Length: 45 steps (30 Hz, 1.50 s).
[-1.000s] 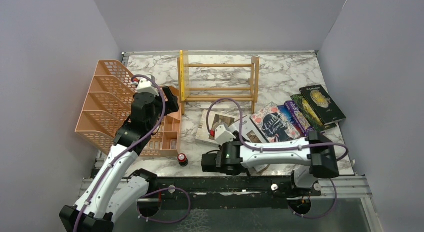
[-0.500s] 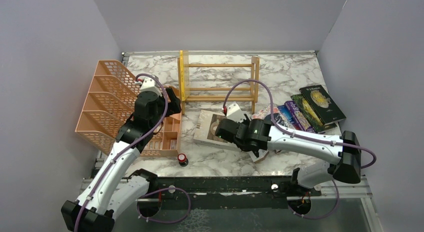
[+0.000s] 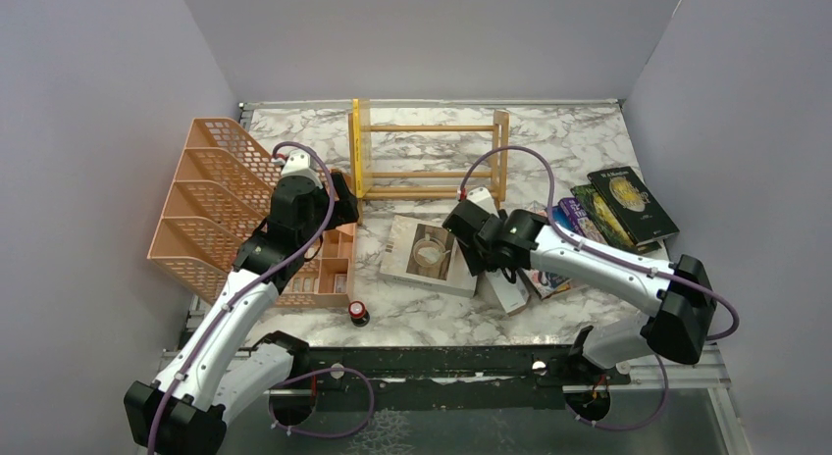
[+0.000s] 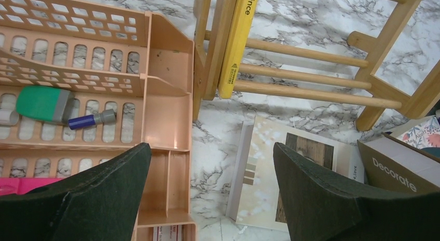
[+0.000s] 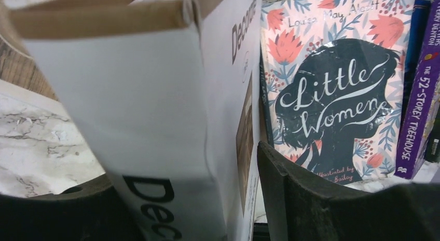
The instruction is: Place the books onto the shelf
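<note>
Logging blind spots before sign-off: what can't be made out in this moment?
- Right wrist: the Decorate book fills the right gripper; whether it is gripped is unclear.
- Left wrist: the yellow book has its title cut by the top edge; only "Prince" reads.
- Top: the red-capped item is too small to identify.

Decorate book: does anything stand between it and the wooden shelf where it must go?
Only the flat pale book lies partly between the Decorate book and the shelf; lifted, it should pass over. The yellow book fills only the shelf's left end.

Scattered books (image 3: 628, 205) before wooden shelf (image 3: 432, 128)
</note>
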Each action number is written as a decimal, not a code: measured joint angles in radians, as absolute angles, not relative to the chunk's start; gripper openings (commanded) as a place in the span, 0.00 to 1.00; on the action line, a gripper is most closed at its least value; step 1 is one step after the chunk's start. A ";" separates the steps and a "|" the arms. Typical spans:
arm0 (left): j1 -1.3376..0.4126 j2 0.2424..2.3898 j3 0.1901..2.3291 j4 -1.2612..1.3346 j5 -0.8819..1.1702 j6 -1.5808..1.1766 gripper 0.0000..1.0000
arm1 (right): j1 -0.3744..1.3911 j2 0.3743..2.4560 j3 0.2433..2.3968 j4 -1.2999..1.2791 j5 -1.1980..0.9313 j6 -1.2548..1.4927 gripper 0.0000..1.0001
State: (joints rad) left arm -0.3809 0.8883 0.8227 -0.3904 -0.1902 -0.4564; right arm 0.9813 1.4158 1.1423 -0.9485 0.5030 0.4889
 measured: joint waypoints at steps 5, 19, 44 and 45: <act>-0.381 0.889 0.822 -0.390 -0.190 -0.456 0.88 | 0.965 1.417 1.143 -0.944 0.504 0.457 0.43; -0.381 0.881 0.815 -0.389 -0.175 -0.460 0.88 | 0.962 1.299 1.178 -0.949 0.482 0.403 0.32; -0.381 0.964 0.863 -0.285 -0.257 -0.461 0.88 | 0.962 1.189 1.388 -0.630 0.432 0.356 0.37; -0.381 0.963 0.863 -0.285 -0.255 -0.460 0.88 | 0.962 1.208 1.398 -0.604 0.440 0.366 0.37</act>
